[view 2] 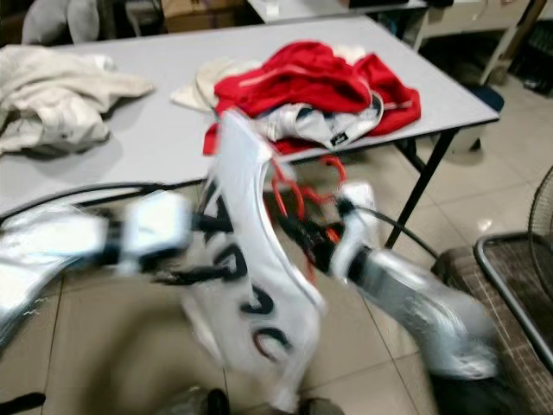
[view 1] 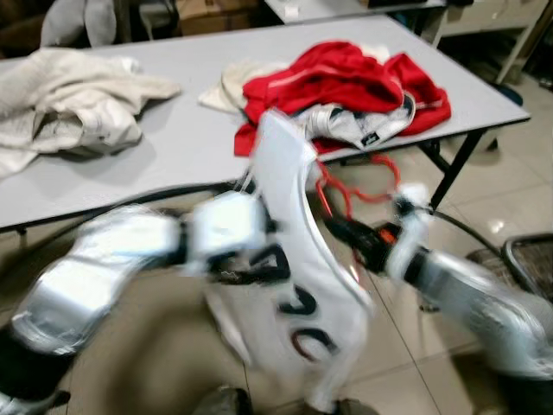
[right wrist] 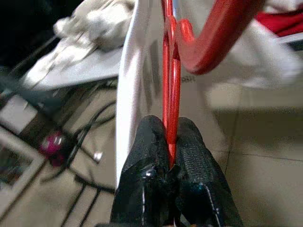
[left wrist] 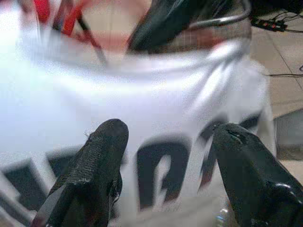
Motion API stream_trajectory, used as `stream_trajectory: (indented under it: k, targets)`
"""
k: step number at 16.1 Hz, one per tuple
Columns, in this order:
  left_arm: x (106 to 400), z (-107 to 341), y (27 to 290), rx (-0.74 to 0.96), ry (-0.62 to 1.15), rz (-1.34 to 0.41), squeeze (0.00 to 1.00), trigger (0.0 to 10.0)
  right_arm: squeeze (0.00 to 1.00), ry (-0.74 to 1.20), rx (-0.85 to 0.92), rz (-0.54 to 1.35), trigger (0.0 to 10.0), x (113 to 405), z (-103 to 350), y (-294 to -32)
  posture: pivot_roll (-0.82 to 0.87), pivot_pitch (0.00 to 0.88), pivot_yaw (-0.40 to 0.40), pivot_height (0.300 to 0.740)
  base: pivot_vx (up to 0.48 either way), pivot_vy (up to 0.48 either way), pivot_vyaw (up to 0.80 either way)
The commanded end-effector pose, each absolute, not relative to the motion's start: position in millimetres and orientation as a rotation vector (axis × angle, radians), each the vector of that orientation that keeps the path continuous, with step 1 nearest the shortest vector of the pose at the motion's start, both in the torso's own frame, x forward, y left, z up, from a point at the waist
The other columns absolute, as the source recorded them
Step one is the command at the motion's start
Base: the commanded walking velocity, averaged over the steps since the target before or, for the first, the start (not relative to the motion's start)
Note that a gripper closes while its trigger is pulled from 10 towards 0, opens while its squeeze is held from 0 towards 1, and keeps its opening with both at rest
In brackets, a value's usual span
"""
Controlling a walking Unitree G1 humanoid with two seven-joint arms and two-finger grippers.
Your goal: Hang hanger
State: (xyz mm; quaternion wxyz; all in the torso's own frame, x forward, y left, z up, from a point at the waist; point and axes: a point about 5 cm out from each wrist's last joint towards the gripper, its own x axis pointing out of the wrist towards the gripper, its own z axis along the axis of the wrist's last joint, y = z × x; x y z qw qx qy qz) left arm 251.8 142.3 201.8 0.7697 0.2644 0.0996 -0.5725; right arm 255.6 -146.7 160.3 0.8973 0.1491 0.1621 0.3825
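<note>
A white shirt [view 1: 298, 259] with black letters hangs in front of me on a red hanger [view 1: 359, 186], below the table's front edge. My right gripper [right wrist: 171, 156] is shut on the thin red bar of the hanger [right wrist: 171, 94], to the right of the shirt. From the left, my left gripper [left wrist: 169, 128] faces the shirt's printed front [left wrist: 156, 94]; its fingers [left wrist: 102, 146] stand apart with the cloth just beyond them. The eye views are motion-blurred.
A grey table [view 1: 173, 147] stands ahead, holding a red garment [view 1: 346, 82] over a white one and a cream pile of clothes [view 1: 69, 104]. Its black leg [view 1: 454, 169] is at the right. A dark wire-framed object [view 2: 510, 285] sits on the tiled floor at the right.
</note>
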Motion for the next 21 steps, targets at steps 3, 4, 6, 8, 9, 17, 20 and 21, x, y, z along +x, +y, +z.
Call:
stream_trajectory:
  k: [3,4,6,8,9,17,20,21]
  targets:
    - [250.4,207.2,138.7,0.575,0.184,-1.258,0.0,10.0,0.0,0.295,0.312,0.854,10.0,253.1,170.1,-138.3,-0.04,0.078,0.023,0.74,0.0,0.0,0.0]
    - [250.4,207.2,138.7,0.575,0.184,-1.258,0.0,10.0,0.0,0.295,0.312,0.854,10.0,253.1,170.1,-138.3,-0.04,0.078,0.023,0.74,0.0,0.0,0.0]
    - [242.0,174.5,157.6,0.444,0.273,-1.13,0.0,10.0,0.0,0.353,0.09,0.833,10.0,247.1,142.5,-143.5,-0.03,0.094,-0.005,0.74,0.0,0.0,0.4]
    - [223.1,121.7,173.4,0.236,0.359,-0.87,0.0,10.0,0.0,0.453,-0.156,0.777,10.0,240.3,88.7,-140.6,-0.01,0.093,-0.017,0.74,0.0,0.0,0.8]
    - [225.4,109.4,178.1,0.189,0.374,-0.721,0.0,10.0,0.0,0.512,-0.161,0.771,10.0,234.4,75.4,-140.5,0.0,0.086,-0.025,0.74,0.0,0.0,0.8]
    - [252.1,77.9,170.3,0.226,0.377,-0.365,0.0,10.0,0.0,0.539,-0.017,0.534,10.0,249.8,44.6,-157.5,-0.01,0.073,-0.013,0.74,0.0,0.0,0.8]
    - [268.4,87.9,155.9,0.198,0.305,-0.407,0.0,10.0,0.0,0.531,0.011,0.527,10.0,261.1,53.1,-163.9,-0.03,0.061,0.013,0.74,0.0,0.0,0.8]
    - [273.9,85.7,156.2,0.177,0.309,-0.382,0.0,10.0,0.0,0.515,-0.006,0.507,10.0,267.3,55.6,-168.4,-0.05,0.067,0.03,0.74,0.0,0.0,0.8]
